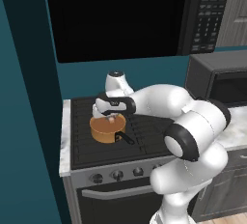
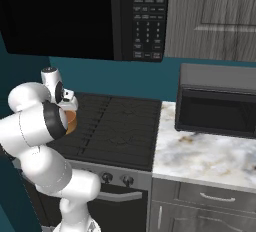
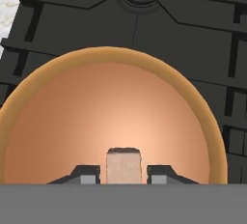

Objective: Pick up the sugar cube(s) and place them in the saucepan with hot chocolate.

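Directly under the hand (image 3: 123, 174) sits the saucepan (image 3: 113, 121), its orange rim ringing almost the whole hand view w/ the brownish-orange inside below. Fingers (image 3: 86, 174) are open around a pale sugar cube (image 3: 123, 165), one dark tip just clear of it on each side, cube hanging above the pan's inner surface.

From the left base view, hand (image 1: 111, 118) points down over the saucepan (image 1: 107, 130), which stands on the stove (image 1: 82, 146) at the front-left burner area; sugar cube (image 1: 112, 119) shows as a small pale spot at the pan's mouth. Short black handle (image 1: 125, 138) juts off the pan's side toward the stove front & to the hand's right. Can't tell if the cube touches the liquid.

Right base view: arm blocks most of it, only a sliver of the saucepan (image 2: 72, 122) peeks past the dark elbow joint.

Beyond the hand, dark grates (image 3: 193, 39) run across the cooktop. Well off to the hand's right, a microwave (image 2: 217, 101) sits on the marble surface (image 2: 200, 156). Above the stove hangs a second black microwave (image 2: 90, 16) w/ keypad.
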Available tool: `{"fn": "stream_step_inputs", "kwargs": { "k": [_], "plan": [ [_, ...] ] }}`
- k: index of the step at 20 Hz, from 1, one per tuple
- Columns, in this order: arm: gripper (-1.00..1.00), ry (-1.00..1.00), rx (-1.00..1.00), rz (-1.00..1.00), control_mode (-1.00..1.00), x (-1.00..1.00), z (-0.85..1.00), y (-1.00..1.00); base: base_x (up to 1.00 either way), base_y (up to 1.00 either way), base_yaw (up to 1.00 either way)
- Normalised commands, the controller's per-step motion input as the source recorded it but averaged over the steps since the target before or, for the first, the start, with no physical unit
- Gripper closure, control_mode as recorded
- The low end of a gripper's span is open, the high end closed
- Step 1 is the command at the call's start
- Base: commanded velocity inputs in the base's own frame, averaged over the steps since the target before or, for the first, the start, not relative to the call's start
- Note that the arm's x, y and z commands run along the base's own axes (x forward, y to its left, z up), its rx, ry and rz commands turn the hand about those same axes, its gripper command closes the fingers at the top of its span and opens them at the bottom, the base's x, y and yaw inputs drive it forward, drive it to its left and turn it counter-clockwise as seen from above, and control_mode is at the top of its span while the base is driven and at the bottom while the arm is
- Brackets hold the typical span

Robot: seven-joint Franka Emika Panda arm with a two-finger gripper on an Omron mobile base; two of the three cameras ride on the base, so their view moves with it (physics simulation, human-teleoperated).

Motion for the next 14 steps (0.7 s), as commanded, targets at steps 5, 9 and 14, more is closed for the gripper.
{"fn": "stream_step_inputs", "kwargs": {
  "k": [5,9,14],
  "plan": [
    [-1.0,0.0,0.0,0.0,-1.0,0.0,0.0,0.0,0.0,0.0,0.0],
    [-1.0,0.0,0.0,0.0,-1.0,0.0,0.0,0.0,0.0,0.0,0.0],
    [-1.0,0.06,0.0,0.0,-1.0,0.0,0.04,0.0,0.0,0.0,0.0]
  ]
}}
